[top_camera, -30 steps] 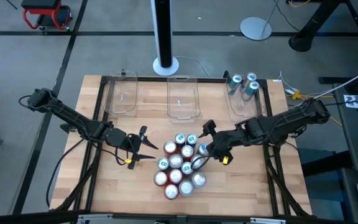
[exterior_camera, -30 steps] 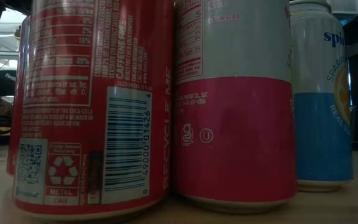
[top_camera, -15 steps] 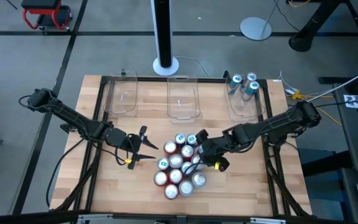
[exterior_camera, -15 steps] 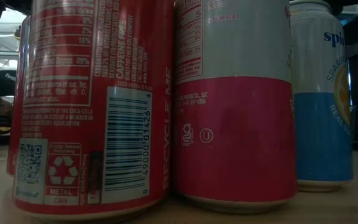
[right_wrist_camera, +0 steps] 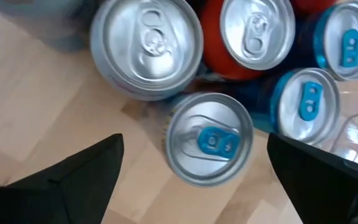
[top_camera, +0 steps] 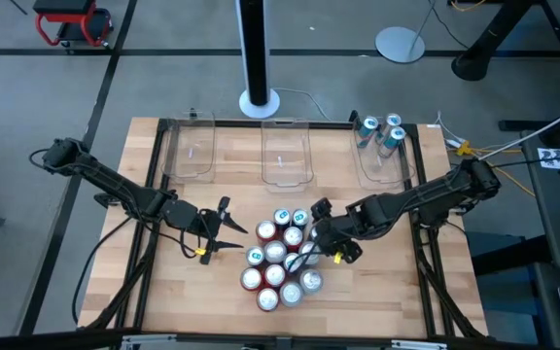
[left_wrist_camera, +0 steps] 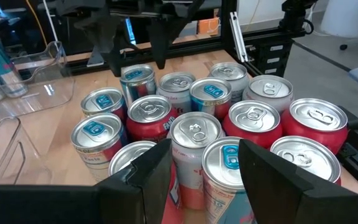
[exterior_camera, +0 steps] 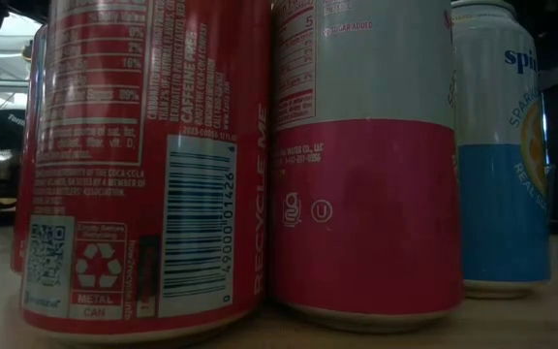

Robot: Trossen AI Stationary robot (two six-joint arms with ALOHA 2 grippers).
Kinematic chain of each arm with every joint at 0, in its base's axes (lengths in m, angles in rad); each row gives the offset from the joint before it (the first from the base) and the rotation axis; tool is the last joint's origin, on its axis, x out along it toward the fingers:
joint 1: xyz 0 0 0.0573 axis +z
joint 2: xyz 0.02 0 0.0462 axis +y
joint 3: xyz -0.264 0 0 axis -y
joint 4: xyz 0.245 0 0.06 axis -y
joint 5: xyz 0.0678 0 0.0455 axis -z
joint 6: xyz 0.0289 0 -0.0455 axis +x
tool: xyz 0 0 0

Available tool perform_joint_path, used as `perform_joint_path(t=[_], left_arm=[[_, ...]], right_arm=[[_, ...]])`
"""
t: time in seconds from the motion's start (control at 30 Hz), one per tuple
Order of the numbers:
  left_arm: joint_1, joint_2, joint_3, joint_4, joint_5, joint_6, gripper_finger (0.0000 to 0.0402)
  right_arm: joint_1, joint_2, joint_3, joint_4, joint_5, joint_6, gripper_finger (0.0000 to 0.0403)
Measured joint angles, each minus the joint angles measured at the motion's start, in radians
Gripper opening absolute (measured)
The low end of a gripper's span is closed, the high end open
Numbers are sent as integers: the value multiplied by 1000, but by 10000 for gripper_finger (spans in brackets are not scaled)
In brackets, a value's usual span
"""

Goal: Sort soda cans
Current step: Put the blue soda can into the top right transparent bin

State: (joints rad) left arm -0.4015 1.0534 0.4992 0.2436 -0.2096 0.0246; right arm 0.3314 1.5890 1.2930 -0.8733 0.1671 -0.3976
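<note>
Since a second ago the right gripper [top_camera: 320, 241] has dropped lower and turned a little at the cluster's right-hand edge, while the left gripper [top_camera: 224, 233] has stayed put just off its left side. The soda cans [top_camera: 282, 259] stand packed upright in the middle of the table [top_camera: 387, 292], toward its near edge, with three more already in the clear bin [top_camera: 381, 156] at the far right corner; the two other bins [top_camera: 236, 154] along the far edge look empty. In the right wrist view the spread fingers [right_wrist_camera: 73, 177] flank a blue-tabbed can [right_wrist_camera: 209, 140] seen lid-on, so the gripper looks straight down that can's upright long axis, with the can lying between the released jaws at the cluster's outer edge. That is the relation the next move seems to turn on: a descent along the axis would put one finger on bare wood and the other close against neighbouring cans, which could be nudged. The right arm is clearly the nearer one for this can. The left gripper's jaws also stand apart and hold nothing, facing the cluster side-on.
</note>
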Motion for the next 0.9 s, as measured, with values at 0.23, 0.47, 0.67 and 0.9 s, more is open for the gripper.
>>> perform_joint_path(t=[0.23, 0.47, 0.67, 0.9], left_arm=[[0, 0, 0, 0, 0, 1, 175], [0, 0, 0, 3, 0, 1, 175], [0, 0, 0, 2, 0, 1, 175], [0, 0, 0, 2, 0, 1, 175]], right_arm=[[-19, 9, 0, 21, 17, -9, 397], [-32, 74, 0, 37, -29, -53, 397], [-38, 114, 0, 37, -73, -60, 397], [-38, 121, 0, 46, -81, -82, 397]])
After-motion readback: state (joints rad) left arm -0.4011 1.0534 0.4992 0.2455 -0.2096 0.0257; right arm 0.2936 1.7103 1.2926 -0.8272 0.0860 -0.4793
